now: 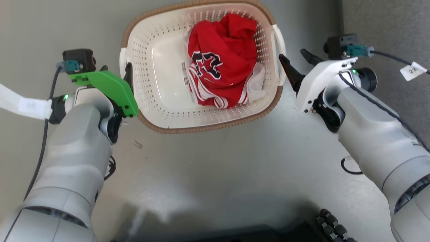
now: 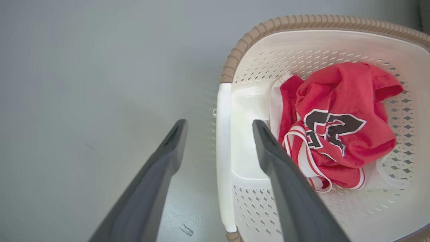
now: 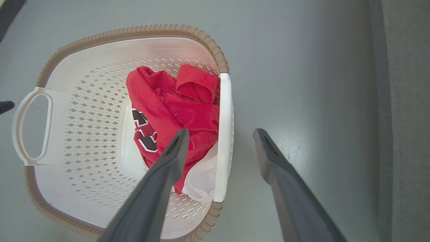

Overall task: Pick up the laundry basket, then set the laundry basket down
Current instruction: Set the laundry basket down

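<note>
In the head view, the laundry basket (image 1: 208, 128) sits on the grey floor (image 1: 215, 174) at top centre, and the frame's edge cuts off its far rim. A crumpled red shirt (image 1: 223, 53) lies in its right half. Bare floor spreads open in front of the basket and to both sides, and a darker strip (image 1: 386, 16) borders the far right. The left gripper (image 1: 117, 70) reaches in from the lower left to the left handle (image 1: 123, 64). The right gripper (image 1: 291, 54) reaches from the lower right to the right handle (image 1: 284, 50). Both forearms angle inward.

In the left wrist view, the left gripper (image 2: 219, 123) is spread wide and straddles the white handle bar (image 2: 223, 161). One finger is over the floor and the other over the basket's inside, beside the shirt. I cannot tell whether either finger touches the bar.

In the right wrist view, the right gripper (image 3: 220, 131) is likewise parted. One finger is above the shirt and the other over bare floor, with the handle bar (image 3: 224, 141) between them. It grips nothing.
</note>
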`<state>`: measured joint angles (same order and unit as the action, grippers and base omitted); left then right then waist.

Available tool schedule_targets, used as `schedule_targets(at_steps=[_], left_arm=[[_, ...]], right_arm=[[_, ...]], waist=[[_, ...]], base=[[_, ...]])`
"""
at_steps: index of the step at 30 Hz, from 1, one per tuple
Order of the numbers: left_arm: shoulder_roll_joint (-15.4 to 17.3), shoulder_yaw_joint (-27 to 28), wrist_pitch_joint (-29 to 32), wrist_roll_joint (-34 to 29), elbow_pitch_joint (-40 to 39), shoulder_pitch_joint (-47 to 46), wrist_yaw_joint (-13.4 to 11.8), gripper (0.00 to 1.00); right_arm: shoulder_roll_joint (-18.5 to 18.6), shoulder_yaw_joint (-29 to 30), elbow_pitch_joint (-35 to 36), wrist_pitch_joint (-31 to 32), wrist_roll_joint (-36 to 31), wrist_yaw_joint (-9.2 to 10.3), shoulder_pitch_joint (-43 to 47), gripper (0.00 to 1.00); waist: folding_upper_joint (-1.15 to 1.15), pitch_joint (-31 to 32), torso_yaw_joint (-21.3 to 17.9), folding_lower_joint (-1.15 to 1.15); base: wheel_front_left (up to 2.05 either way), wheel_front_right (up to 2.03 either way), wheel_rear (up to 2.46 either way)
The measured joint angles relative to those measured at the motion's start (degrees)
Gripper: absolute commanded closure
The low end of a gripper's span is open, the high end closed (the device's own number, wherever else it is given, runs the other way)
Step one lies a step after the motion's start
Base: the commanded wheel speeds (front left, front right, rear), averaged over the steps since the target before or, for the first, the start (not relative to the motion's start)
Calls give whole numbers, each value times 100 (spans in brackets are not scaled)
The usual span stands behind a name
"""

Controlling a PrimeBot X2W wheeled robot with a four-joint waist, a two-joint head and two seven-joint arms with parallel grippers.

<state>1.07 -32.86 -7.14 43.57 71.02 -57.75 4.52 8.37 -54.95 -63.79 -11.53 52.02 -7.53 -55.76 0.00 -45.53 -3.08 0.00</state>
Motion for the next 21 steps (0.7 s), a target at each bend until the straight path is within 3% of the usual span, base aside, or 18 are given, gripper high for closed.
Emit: schedule_targets(at_steps=[9, 21], left_arm=[[1, -35, -523, -99, 30, 333, -1, 0], [2, 15, -738, -189, -210, 673, -104, 0]], right_arm=[[29, -13, 63, -158, 49, 0, 237, 0], [113, 53, 181, -276, 47, 0, 494, 0]], waist=[[0, 560, -41, 0], [0, 1411, -110, 0]], base=[[0, 0, 0], [0, 0, 0]])
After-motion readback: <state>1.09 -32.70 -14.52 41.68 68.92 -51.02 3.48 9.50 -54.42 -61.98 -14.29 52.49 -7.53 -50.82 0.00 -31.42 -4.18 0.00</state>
